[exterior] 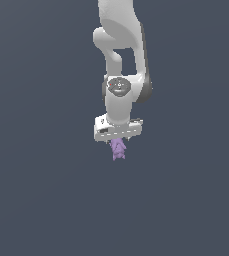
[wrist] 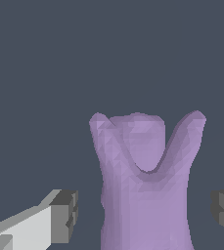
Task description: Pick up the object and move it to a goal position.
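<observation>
Clearly the gripper [wrist: 143, 212] stands open, its fingers [wrist: 64, 215] apart from the object [wrist: 145, 185] that sits between them, just below the white hand in the exterior view. Judging by this, closing squarely on its narrow body comes next; no containers are visible

Purple object [wrist: 145, 195] between the gripper [wrist: 145, 215] fingers

The lumpy, light-purple piece forks into two prongs; a dark pad sits at its nine o'clock [wrist: 64, 215] and another at three o'clock, each with a visible gap to it
</observation>
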Available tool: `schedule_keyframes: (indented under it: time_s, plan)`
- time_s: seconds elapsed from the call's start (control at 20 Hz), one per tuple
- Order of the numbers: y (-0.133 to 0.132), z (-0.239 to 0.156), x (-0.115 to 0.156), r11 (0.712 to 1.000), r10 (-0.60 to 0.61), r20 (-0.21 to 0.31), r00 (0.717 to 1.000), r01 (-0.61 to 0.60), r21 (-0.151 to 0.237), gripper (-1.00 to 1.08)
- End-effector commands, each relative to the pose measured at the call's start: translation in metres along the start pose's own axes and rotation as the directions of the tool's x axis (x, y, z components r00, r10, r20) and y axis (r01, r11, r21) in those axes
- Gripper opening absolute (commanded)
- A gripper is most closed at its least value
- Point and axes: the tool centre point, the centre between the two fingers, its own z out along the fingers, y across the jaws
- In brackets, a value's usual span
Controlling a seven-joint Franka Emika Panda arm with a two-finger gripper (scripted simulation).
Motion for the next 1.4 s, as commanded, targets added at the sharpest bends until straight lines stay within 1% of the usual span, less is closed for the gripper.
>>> schedule_keyframes:
  time_s: [0.0, 0.25, 0.3, 0.95, 1.15, 1.35]
  plan:
    - [0.0, 0.01, 0.0, 1.0, -0.001, 0.0, 1.0, 0.001, 0.0, 1.0]
    - [0.0, 0.017, 0.001, 1.0, -0.001, 0.0, 1.0, 0.001, 0.0, 1.0]
    - [0.0, 0.017, 0.001, 1.0, -0.001, 0.0, 1.0, 0.001, 0.0, -1.0]
    - [-0.001, 0.014, 0.001, 1.0, -0.001, 0.0, 1.0, 0.001, 0.0, -1.0]
    - [-0.01, 0.002, 0.0, 1.0, -0.002, -0.001, 1.0, 0.002, -0.001, -1.0]
    - [-0.025, -0.019, 0.0, 1.0, -0.002, -0.001, 1.0, 0.002, -0.001, -1.0]
